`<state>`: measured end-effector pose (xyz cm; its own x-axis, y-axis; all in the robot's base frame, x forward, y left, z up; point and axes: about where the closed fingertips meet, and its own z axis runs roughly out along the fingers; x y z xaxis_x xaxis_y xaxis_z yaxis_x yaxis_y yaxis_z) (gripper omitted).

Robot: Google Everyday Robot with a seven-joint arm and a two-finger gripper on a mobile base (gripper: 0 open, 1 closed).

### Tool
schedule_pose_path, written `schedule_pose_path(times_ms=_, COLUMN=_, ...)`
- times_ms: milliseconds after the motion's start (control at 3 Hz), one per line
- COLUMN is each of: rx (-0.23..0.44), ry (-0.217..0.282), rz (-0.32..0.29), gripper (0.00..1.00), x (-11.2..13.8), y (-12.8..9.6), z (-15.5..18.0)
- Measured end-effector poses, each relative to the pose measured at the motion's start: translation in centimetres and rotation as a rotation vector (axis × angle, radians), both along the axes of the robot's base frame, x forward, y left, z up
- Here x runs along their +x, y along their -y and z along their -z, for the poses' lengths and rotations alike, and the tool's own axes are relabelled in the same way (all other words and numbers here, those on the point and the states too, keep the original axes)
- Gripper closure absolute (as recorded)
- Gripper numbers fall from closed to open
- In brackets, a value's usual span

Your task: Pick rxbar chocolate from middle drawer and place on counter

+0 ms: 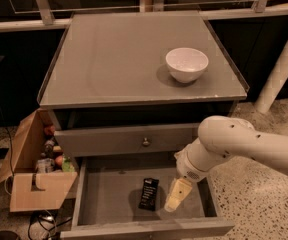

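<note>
We're at the reach step. The gripper (176, 198) hangs inside the middle drawer (109, 194), just right of the rxbar chocolate (148, 194), which lies flat on the drawer floor, ungrasped. We can't tell how open the gripper is. Next we need to shift left and drop onto the bar, then lift it to the counter (114, 59).

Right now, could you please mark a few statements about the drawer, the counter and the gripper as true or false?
1. The rxbar chocolate lies in the open middle drawer. True.
2. The white bowl sits in the drawer. False: it stands on the counter.
3. The gripper hangs over the drawer, beside the bar. True.
4. The cardboard box stands on the counter. False: it stands on the floor beside the drawer.
</note>
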<state>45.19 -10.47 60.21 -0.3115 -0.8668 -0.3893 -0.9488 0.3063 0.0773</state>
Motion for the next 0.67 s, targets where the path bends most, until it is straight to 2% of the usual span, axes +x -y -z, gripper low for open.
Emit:
schedule_pose_path(times_ms=333, rx=0.026, ry=0.006, rz=-0.009, gripper=0.00, x=0.4, y=-0.3, z=0.4)
schedule_pose_path(times_ms=667, rx=0.089, ry=0.047, rz=0.015, gripper=0.00, x=1.5, y=-0.5, z=1.6)
